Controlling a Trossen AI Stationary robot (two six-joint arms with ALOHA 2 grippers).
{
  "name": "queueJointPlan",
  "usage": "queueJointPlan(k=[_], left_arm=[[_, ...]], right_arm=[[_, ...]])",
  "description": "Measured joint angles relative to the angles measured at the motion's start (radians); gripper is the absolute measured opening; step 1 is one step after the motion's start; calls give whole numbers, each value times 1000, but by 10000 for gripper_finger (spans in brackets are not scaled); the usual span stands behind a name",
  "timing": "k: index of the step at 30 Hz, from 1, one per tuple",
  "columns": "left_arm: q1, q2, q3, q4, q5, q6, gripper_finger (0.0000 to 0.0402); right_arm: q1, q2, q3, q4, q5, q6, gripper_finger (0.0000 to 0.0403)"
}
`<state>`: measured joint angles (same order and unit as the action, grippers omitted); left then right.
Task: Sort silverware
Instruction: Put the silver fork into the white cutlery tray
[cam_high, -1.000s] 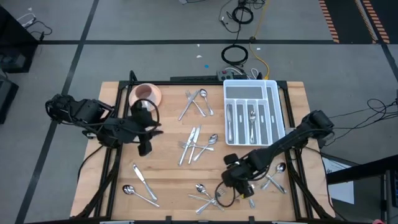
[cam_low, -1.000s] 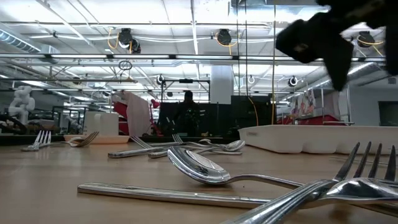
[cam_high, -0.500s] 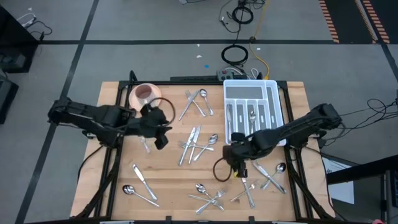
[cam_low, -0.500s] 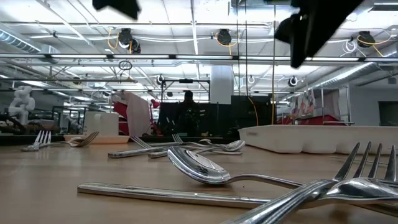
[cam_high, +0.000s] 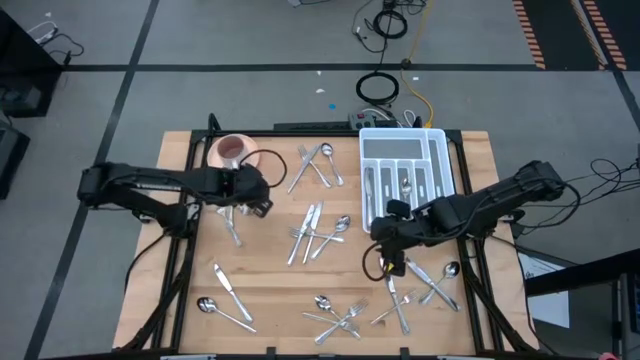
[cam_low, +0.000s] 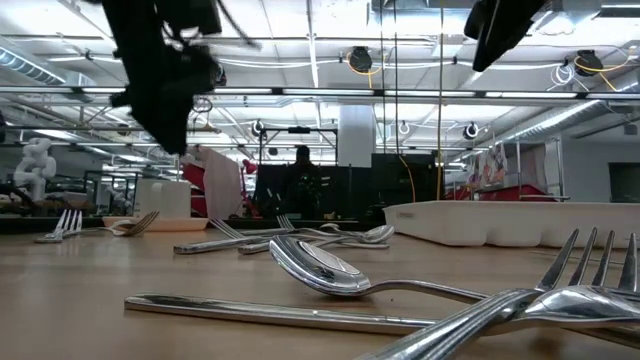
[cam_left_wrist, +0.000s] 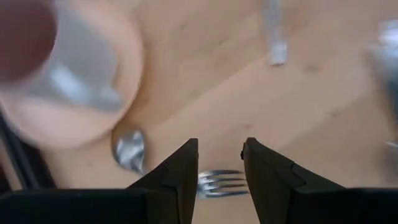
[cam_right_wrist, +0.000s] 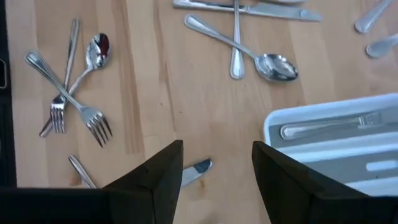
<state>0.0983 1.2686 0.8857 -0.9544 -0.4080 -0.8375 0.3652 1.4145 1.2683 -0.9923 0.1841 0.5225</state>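
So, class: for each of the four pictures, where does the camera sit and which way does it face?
High: overhead, straight down; both arms, white tray.
Low: table height, looking level into the room; arms hang overhead.
Left wrist: down past left gripper at a fork.
Right wrist: down past right gripper.
Shared: the tray in high and right wrist.

The silverware (cam_high: 318, 228) is glossy, mirror-bright metal lying on a table (cam_high: 270, 290) of pale, smooth, matt wood, beside a tray (cam_high: 440, 175) of smooth white plastic and a pink cup (cam_high: 232, 151) with a dull glaze.
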Motion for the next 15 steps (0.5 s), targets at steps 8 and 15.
queueJointPlan(k=[8, 15], left_arm=[[14, 141, -20, 41, 117, -202, 132], [-43, 230, 16, 52, 153, -284, 132]], right_arm=[[4, 2, 0, -8, 2, 39, 185], [4, 3, 0, -8, 3, 42, 185]])
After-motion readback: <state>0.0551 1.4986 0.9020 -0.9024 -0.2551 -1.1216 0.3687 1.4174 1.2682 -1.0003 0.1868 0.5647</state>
